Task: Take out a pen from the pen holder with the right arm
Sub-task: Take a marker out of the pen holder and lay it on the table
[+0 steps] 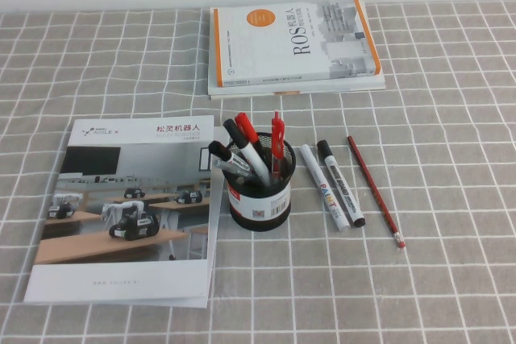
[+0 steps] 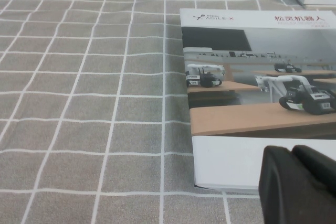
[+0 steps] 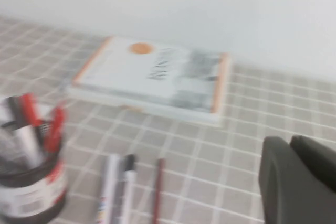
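A black mesh pen holder (image 1: 260,191) stands mid-table, holding several red- and black-capped pens (image 1: 246,147). Just right of it, two markers (image 1: 332,185) and a red pencil (image 1: 376,191) lie on the cloth. Neither arm appears in the high view. In the right wrist view my right gripper (image 3: 291,150) is shut on nothing, well off to the side of the holder (image 3: 31,182) and above the cloth. In the left wrist view my left gripper (image 2: 294,156) is shut and empty, over the near corner of the brochure (image 2: 252,77).
A white and orange book (image 1: 294,46) lies at the back of the table. A large brochure (image 1: 129,211) lies directly left of the holder. Grey checked cloth (image 1: 451,279) covers the table.
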`<control>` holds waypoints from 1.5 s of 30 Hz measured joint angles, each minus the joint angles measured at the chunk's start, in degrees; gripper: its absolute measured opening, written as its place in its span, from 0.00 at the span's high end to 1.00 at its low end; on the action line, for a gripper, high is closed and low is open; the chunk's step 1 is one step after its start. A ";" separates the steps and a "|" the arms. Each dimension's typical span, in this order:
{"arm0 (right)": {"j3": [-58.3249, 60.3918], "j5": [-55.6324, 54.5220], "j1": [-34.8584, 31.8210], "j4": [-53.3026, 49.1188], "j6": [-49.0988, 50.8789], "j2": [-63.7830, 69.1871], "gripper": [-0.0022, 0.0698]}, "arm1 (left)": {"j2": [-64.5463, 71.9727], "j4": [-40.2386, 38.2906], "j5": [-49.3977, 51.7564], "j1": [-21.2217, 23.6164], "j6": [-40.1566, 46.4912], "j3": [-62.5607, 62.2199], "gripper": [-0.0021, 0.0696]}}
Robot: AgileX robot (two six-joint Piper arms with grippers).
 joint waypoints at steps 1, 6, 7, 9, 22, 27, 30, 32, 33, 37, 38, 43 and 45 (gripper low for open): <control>0.00 -1.32 0.00 0.00 -0.14 -0.39 0.99 | 0.00 0.00 0.00 0.00 0.00 0.00 0.98; 0.00 -6.26 0.00 0.00 -0.50 -0.87 0.99 | 0.00 0.00 0.00 0.00 0.00 0.00 0.98; 0.05 -6.60 0.00 0.00 -0.50 -0.87 0.99 | 0.00 0.00 0.00 0.00 0.00 0.00 0.98; 0.05 -6.57 0.00 0.00 -0.59 -0.87 0.99 | 0.00 0.00 0.00 0.00 0.00 0.00 0.98; 8.41 11.57 -16.36 0.09 -0.59 -8.87 0.99 | 0.00 0.00 0.00 0.00 0.00 0.00 0.98; 18.41 21.82 -31.68 0.09 -0.59 -20.39 0.99 | 0.00 0.00 0.00 0.00 0.00 0.00 0.98; 23.29 23.69 -36.72 0.09 -0.59 -28.52 0.99 | 0.00 0.00 0.00 0.00 0.00 0.00 0.98; 25.82 23.81 -37.96 0.09 -0.59 -34.14 0.99 | 0.00 0.00 0.00 0.00 0.00 0.00 0.98; 27.03 23.81 -38.27 0.09 -0.59 -36.62 0.99 | 0.00 0.00 0.00 0.00 0.00 0.00 0.98; 29.94 23.89 -38.35 0.09 -0.59 -40.79 0.99 | 0.00 0.00 0.00 0.00 0.00 0.00 0.98; 30.35 23.89 -38.35 0.09 -0.59 -40.93 0.99 | 0.00 0.00 0.00 0.00 0.00 0.00 0.98; 30.48 23.89 -38.35 0.09 -0.59 -40.93 0.99 | 0.00 0.00 0.00 0.00 0.00 0.00 0.98; 30.48 23.89 -38.35 0.09 -0.59 -40.93 0.99 | 0.00 0.00 0.00 0.00 0.00 0.00 0.98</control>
